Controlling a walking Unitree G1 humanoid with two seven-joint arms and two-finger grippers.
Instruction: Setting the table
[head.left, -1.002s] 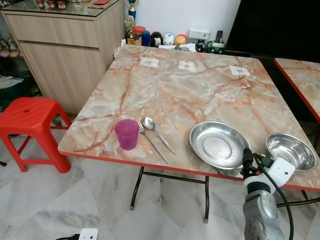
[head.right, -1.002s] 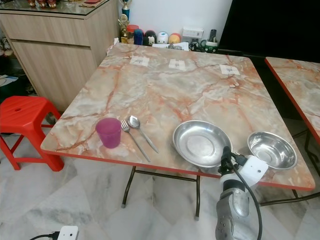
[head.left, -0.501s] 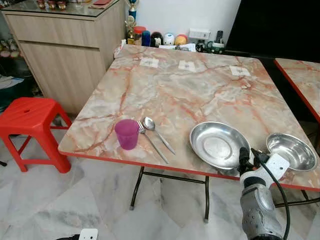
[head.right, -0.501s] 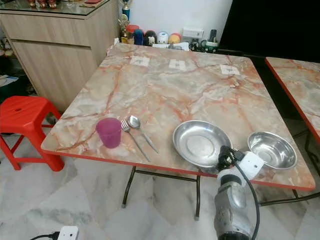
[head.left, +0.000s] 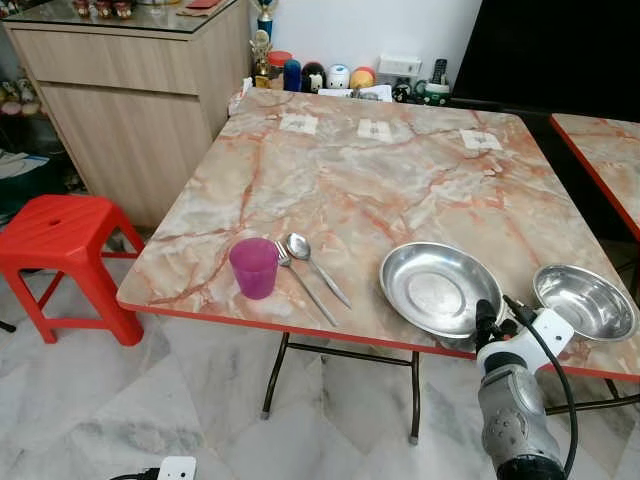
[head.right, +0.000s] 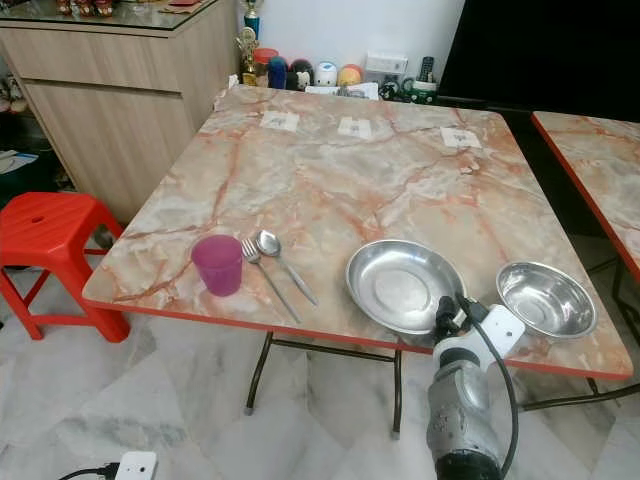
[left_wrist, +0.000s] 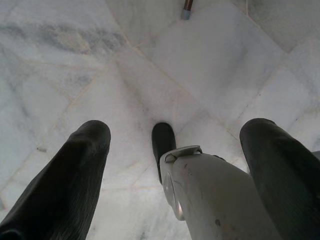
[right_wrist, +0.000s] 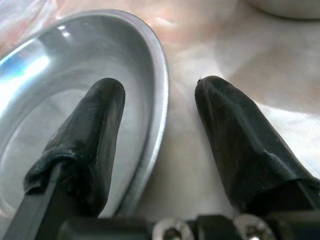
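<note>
A wide steel plate (head.left: 435, 290) lies near the front edge of the marble table (head.left: 380, 170), with a smaller steel bowl (head.left: 585, 300) to its right. A purple cup (head.left: 253, 267) stands front left, and beside it lie a spoon (head.left: 315, 265) and a fork (head.left: 300, 280). My right gripper (head.left: 492, 320) is at the plate's near right rim. In the right wrist view it is open (right_wrist: 160, 90), one finger (right_wrist: 95, 125) over the plate's inside and the other (right_wrist: 235, 130) over the tabletop, with the rim (right_wrist: 157, 115) between them. My left gripper (left_wrist: 175, 130) hangs open over the floor.
A red plastic stool (head.left: 55, 235) stands left of the table, with a wooden cabinet (head.left: 130, 90) behind it. A second marble table (head.left: 605, 150) is close on the right. Small jars and figures (head.left: 330, 78) line the far edge. A white part of my left wrist shows over the floor.
My right gripper has shifted a little left and forward, closing in on the plate's near right rim. The tableware has not moved.
</note>
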